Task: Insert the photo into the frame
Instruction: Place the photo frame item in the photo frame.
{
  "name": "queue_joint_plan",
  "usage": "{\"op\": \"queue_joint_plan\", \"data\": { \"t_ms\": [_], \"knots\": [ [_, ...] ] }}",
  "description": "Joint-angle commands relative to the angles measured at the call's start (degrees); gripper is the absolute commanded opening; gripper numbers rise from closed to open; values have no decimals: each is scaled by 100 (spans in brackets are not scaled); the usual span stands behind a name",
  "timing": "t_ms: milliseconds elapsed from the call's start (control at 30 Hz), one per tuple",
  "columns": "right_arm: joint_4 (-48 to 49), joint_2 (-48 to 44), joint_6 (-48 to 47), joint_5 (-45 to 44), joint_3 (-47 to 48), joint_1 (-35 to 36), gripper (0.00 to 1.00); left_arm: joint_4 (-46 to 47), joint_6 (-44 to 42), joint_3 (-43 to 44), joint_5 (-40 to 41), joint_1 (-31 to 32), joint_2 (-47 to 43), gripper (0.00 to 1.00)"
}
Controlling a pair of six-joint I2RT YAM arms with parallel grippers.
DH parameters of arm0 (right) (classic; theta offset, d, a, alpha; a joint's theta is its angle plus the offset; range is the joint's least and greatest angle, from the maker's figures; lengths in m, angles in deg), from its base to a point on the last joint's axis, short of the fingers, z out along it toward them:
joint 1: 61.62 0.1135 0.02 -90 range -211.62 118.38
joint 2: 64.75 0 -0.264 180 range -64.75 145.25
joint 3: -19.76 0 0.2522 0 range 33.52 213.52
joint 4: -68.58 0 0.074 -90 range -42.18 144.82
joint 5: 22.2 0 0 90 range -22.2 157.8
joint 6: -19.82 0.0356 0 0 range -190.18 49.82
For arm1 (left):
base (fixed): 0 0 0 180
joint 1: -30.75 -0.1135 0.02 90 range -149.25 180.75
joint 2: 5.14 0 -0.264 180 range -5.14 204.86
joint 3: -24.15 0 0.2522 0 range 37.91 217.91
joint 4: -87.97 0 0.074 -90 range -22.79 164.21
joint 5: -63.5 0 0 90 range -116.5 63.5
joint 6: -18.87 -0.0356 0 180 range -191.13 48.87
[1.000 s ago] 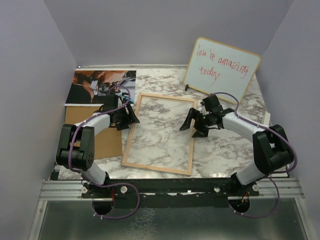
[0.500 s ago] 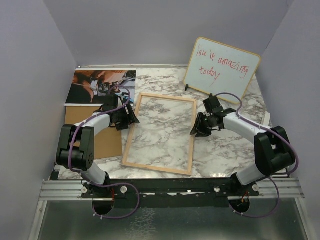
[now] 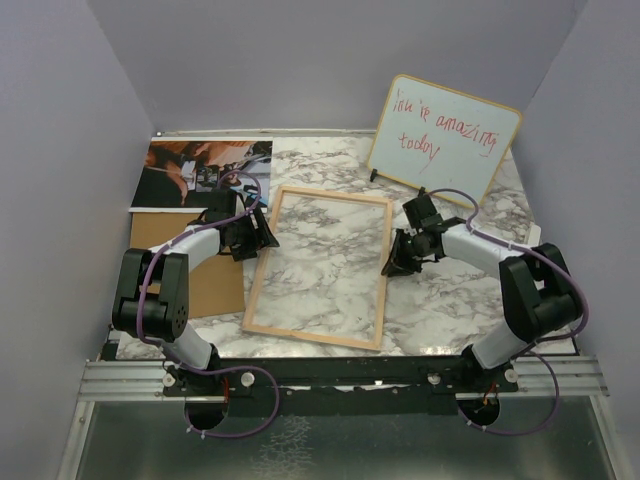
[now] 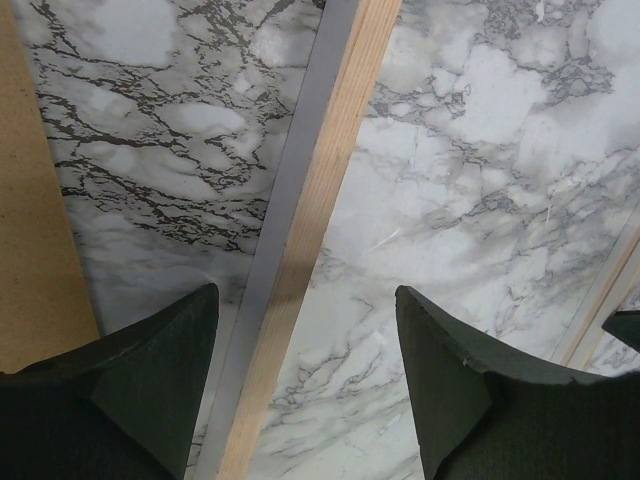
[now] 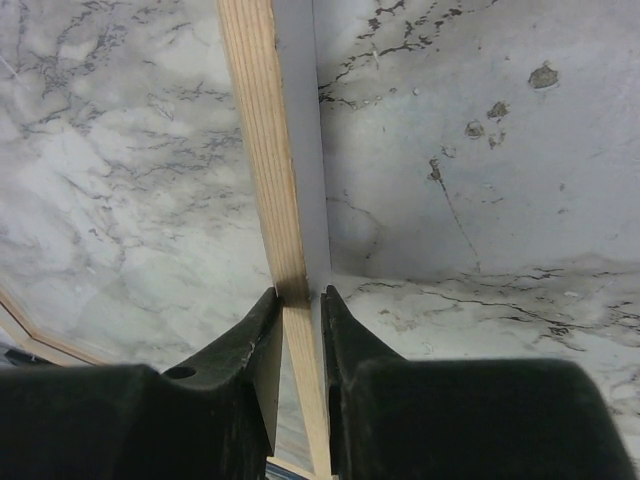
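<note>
The frame (image 3: pixel 315 337) lies flat in the middle of the marbled surface (image 3: pixel 440 300), and its clear pane lets the grey veining show through. The jaws of the right arm (image 3: pixel 475 250) are drawn narrow and pinch the frame's right rail, one finger on either side of it. The jaws of the left arm (image 3: pixel 195 240) stand wide and straddle the left rail without touching it. The photo (image 3: pixel 200 172) lies at the far left of the surface, apart from the frame, with its near edge over a plain brown backing board (image 3: pixel 215 290).

The step in hand looks to be taking hold of the frame from both sides. To do it well, the left jaws should settle squarely over their rail and close before anything is raised. A pull from one side alone would likely twist such slender rails.

Each rail is a thin, straight strip of light wood with a pale grey-white band along it. It is smooth and gives only a shallow hold, so a slip seems possible. The pane is probably rigid and slick. The photo is glossy and white-bordered, and it is likely thin and flexible.
</note>
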Motion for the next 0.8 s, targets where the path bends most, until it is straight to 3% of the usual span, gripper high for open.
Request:
{"op": "queue_joint_plan", "data": {
  "t_ms": [0,500,767],
  "knots": [
    [69,307,-189,25,-92,41,21,-392,-140,-30,139,6,189,73],
    [521,712,-447,418,-78,41,36,-242,-170,-140,-293,6,283,59],
    [317,441,-373,122,24,41,37,-188,-175,-128,-304,18,184,57]
  ]
}}
